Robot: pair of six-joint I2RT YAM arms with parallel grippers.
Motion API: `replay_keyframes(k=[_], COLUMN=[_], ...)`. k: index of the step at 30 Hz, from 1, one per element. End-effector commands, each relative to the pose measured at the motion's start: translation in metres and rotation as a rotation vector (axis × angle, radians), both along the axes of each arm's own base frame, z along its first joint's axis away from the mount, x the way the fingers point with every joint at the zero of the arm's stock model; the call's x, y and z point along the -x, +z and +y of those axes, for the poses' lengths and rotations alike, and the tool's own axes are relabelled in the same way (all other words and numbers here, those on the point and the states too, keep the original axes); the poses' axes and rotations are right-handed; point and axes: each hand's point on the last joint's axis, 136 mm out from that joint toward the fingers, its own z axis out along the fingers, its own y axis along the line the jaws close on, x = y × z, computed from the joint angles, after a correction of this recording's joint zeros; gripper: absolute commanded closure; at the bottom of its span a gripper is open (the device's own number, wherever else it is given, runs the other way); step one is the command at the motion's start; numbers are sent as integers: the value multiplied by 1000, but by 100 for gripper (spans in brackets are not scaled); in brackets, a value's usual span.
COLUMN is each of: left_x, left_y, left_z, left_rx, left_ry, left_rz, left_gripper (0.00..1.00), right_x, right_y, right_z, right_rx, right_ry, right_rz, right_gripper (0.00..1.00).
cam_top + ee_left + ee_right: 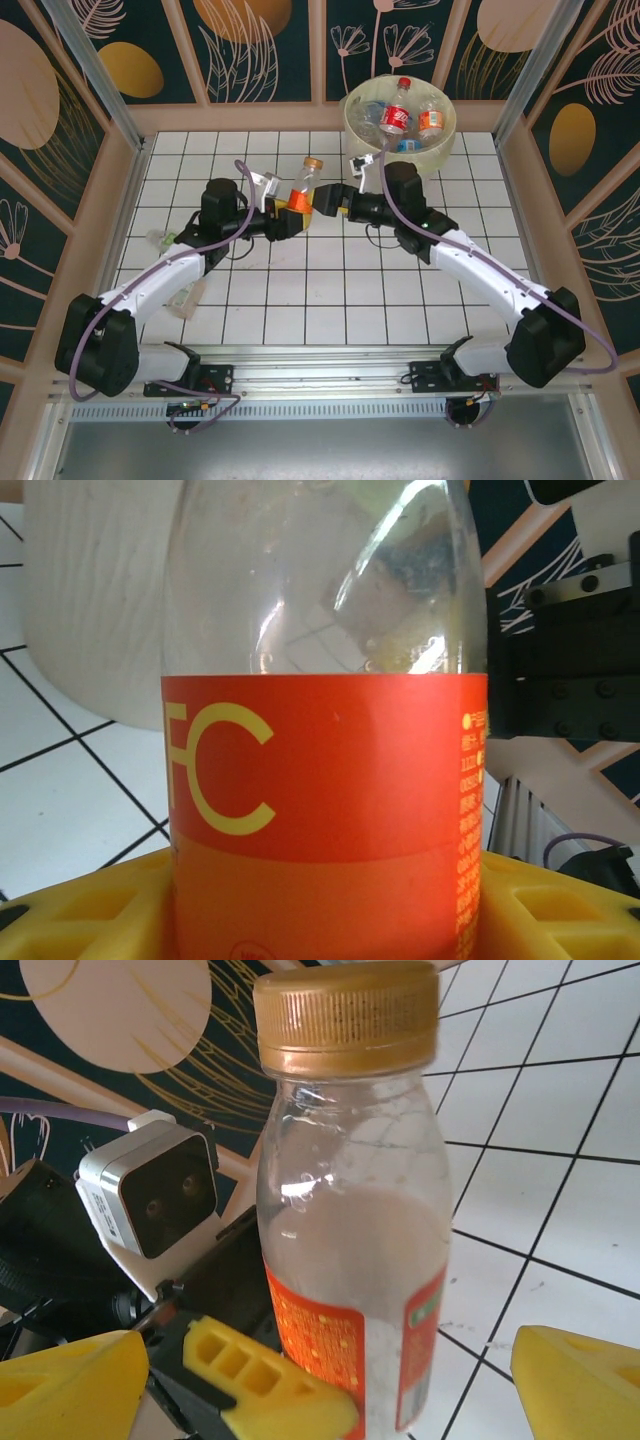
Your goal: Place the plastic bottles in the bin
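Seen from above, a white tiled tabletop [330,300] has two robot arms reaching in from the near edge. Their tips meet near the middle.

You are partway through the job. The round cream bin [353,122] stands at the far right of the tabletop. Several bottles already lie in it, among them a red-labelled bottle [397,118] and an orange-labelled bottle [431,122]; the pile is too tangled for an exact count.

One orange-labelled bottle [303,190] is upright between the two arms, well short of the bin. The left pincer [290,212] is clamped on its lower body, and the left wrist view shows yellow fingers [80,915] pressed against both sides of the label. The right pincer [325,203] stands wide apart around the same bottle. In the right wrist view its yellow fingers [580,1380] sit clear of the plastic on either side. This looks like a handover towards the arm nearer the bin, though the second grip is not yet made.

What is left for you: this bottle has to reach the bin. Two pale shapes by the left arm, a likely bottle [163,239] and another shape [190,298], also lie on the tabletop (both are too faint to name with confidence).
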Motion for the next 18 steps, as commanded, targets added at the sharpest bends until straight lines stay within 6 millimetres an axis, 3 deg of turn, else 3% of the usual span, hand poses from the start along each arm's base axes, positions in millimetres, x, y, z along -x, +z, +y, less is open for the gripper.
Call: replay_keyframes(k=[1,10,18], left_x=[10,19,19], left_y=[22,29,25], left_z=[-9,-22,-24], left_rx=[64,98,97], left_ry=[-42,-80,-78], left_rz=[-58,-56,-43], left_gripper=[40,41,41], right_x=[-1,-8,-10], right_y=[28,21,22], right_z=[13,28,29], right_rx=[-59,-50,-47], right_ry=[35,46,39], right_rz=[-71,-61,-66], right_gripper=[7,16,36])
